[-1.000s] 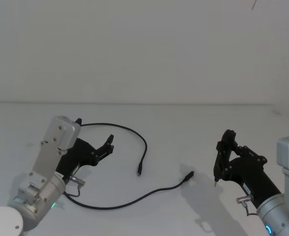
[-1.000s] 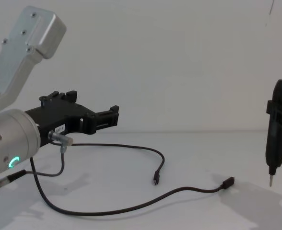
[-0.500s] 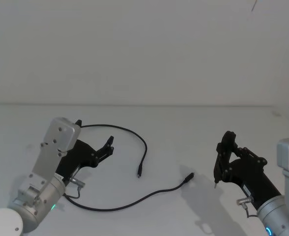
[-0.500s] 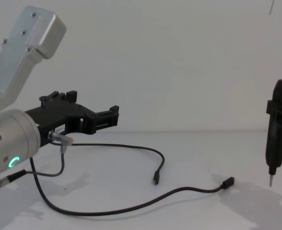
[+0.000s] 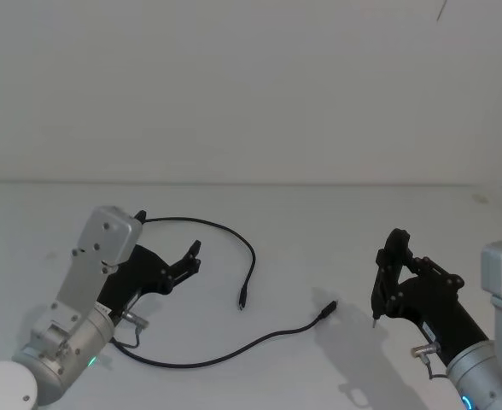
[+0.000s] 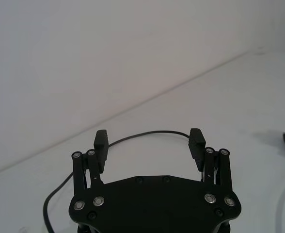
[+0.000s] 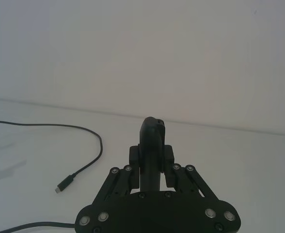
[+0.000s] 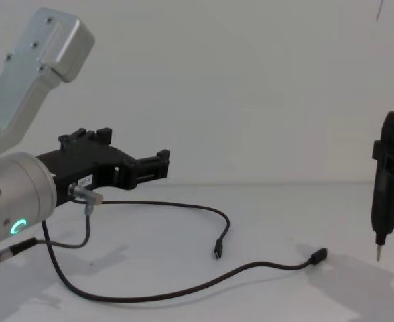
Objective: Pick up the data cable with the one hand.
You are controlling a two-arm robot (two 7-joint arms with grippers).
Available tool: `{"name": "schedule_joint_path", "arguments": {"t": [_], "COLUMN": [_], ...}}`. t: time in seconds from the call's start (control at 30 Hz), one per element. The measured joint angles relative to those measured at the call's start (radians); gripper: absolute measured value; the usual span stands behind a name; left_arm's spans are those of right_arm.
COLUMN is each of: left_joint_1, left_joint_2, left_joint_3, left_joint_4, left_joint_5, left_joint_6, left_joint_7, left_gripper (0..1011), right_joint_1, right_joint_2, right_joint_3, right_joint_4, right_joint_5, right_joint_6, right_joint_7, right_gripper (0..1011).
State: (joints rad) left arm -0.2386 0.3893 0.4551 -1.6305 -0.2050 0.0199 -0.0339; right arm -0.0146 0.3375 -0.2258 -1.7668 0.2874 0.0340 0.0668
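The data cable (image 5: 251, 250) is long, thin and black and lies in a loose loop on the white table. One plug (image 5: 242, 301) rests mid-table, the other (image 5: 328, 307) further right. My left gripper (image 5: 166, 231), the one hand, hovers open just above the loop's far arc. Between its fingers (image 6: 149, 138) the cable (image 6: 147, 132) shows on the table beyond, untouched. From the chest, this gripper (image 8: 133, 144) hangs above the cable (image 8: 183, 204). My right gripper (image 5: 391, 265) is shut on a pen-shaped tool (image 8: 388, 174) with its tip down, right of the plugs.
A short grey wire (image 8: 86, 221) with a metal plug hangs from my left wrist near the cable's left bend. The white table (image 5: 319, 222) meets a plain white wall behind. The right wrist view has the cable (image 7: 96, 141) to one side of the tool.
My left gripper has edged slightly forward and lower over the cable's far arc. The cable and the right arm have not moved.
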Motion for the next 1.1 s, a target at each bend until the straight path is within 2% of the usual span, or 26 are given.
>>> {"name": "schedule_joint_path", "arguments": {"t": [0.2,0.53,0.87,0.97,1.1], "left_joint_1": [-0.005,-0.018,-0.057,-0.07,-0.1], "left_joint_2": [0.021,0.07,0.117,0.124,0.131], "left_joint_3": [0.005,0.019,0.05,0.061,0.085], "left_joint_4": [-0.013,-0.041,-0.062,-0.063,-0.063], "left_joint_5": [-0.018,-0.057,-0.106,-0.116,-0.137], "left_joint_6": [0.019,0.074,0.18,0.207,0.271], "left_joint_7": [-0.054,-0.179,-0.34,-0.37,-0.431], "left_gripper": [1001,1001,1001,1002,1001], "right_joint_1": [0.0,0.0,0.0,0.0,0.0], "right_joint_2": [0.0,0.0,0.0,0.0,0.0], "right_joint_3": [0.0,0.0,0.0,0.0,0.0], "right_joint_4": [0.0,0.0,0.0,0.0,0.0], "right_joint_5": [0.0,0.0,0.0,0.0,0.0], "right_joint_6": [0.0,0.0,0.0,0.0,0.0], "right_joint_7": [0.0,0.0,0.0,0.0,0.0], "right_gripper": [279,279,279,279,279]}}
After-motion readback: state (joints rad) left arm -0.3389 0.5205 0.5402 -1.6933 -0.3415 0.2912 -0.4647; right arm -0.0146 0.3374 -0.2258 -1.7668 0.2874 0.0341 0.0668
